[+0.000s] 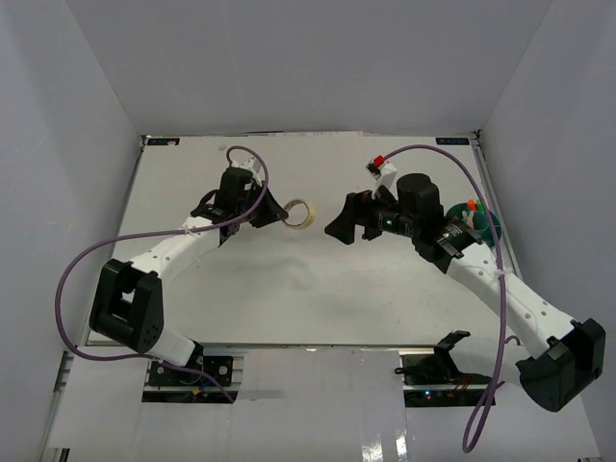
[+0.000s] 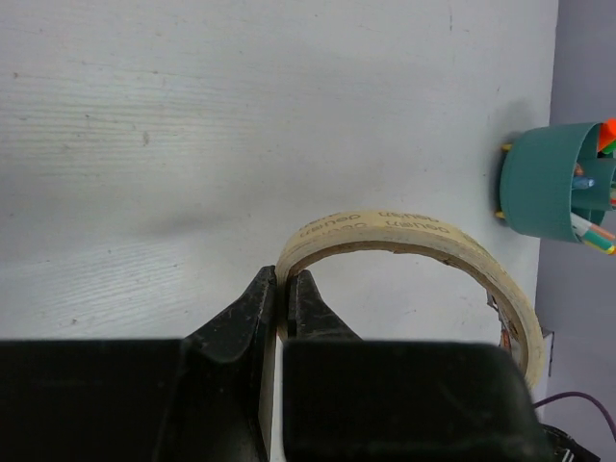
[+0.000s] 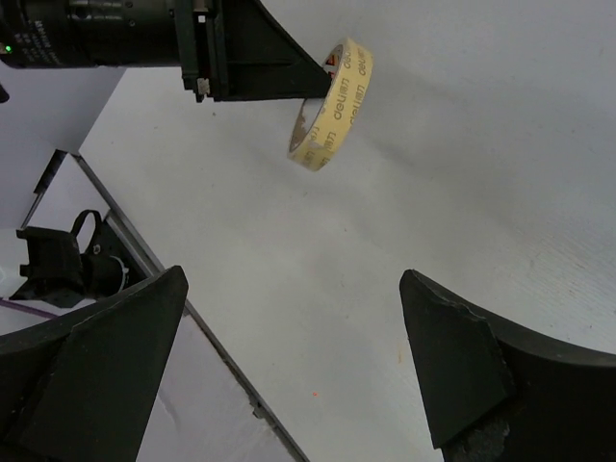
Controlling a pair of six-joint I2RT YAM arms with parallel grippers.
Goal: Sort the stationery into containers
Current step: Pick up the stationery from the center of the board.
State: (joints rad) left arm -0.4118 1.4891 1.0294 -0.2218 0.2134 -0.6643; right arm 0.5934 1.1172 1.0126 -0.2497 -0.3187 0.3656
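Left gripper [image 1: 273, 214]: your fingers are clamped on the wall of the beige tape ring [image 1: 300, 214], one finger inside the loop and one outside. In the top view the ring sits just left of centre frame, above the white table [image 1: 289, 298]. It looks lifted clear of the surface, though the views leave that uncertain.

Right gripper [image 1: 348, 223]: jaws spread wide, holding nothing, facing the ring from the right, near but apart.

Teal cup [image 1: 488, 229]: right edge of the table, partly behind your right arm. Pens [image 2: 599, 231] stand in it.
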